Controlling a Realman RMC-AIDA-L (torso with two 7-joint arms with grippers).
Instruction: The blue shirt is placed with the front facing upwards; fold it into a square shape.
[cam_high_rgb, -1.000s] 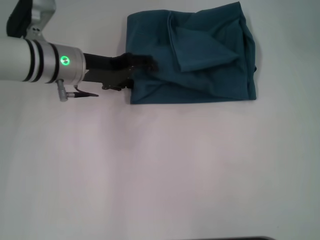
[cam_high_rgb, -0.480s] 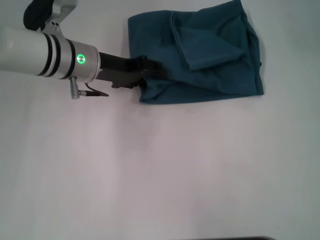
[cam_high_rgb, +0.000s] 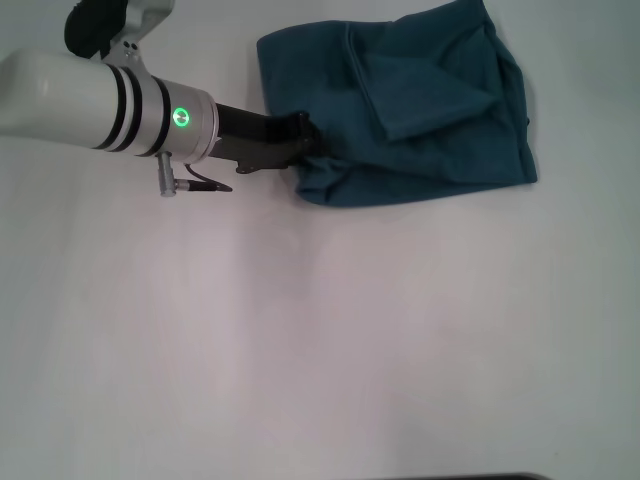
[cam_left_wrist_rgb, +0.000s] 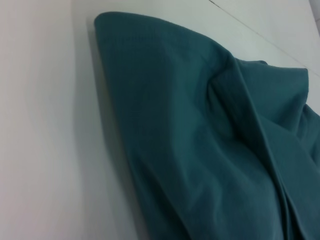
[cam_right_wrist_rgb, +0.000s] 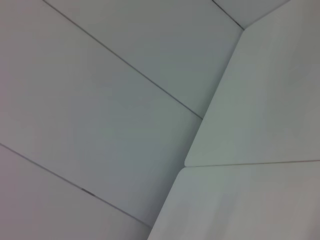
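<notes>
The blue shirt (cam_high_rgb: 430, 150) lies folded into a rough rectangle at the far right of the white table, with a loose flap on top. Its collar, label and print are hidden. My left gripper (cam_high_rgb: 304, 142) reaches in from the left and is shut on the shirt's near left edge, which bunches around the fingertips. The left wrist view is filled by the shirt's teal cloth (cam_left_wrist_rgb: 200, 150) lying in soft folds on the table. My right gripper is out of view; the right wrist view shows only pale panels.
The white table (cam_high_rgb: 320, 330) spreads wide in front of and to the left of the shirt. My left arm's white forearm (cam_high_rgb: 80, 95) crosses the far left. A dark strip shows at the table's near edge (cam_high_rgb: 480, 477).
My left gripper has moved right, dragging the shirt's near left corner with it. The shirt's right edge has shifted right; its far left corner has stayed put.
</notes>
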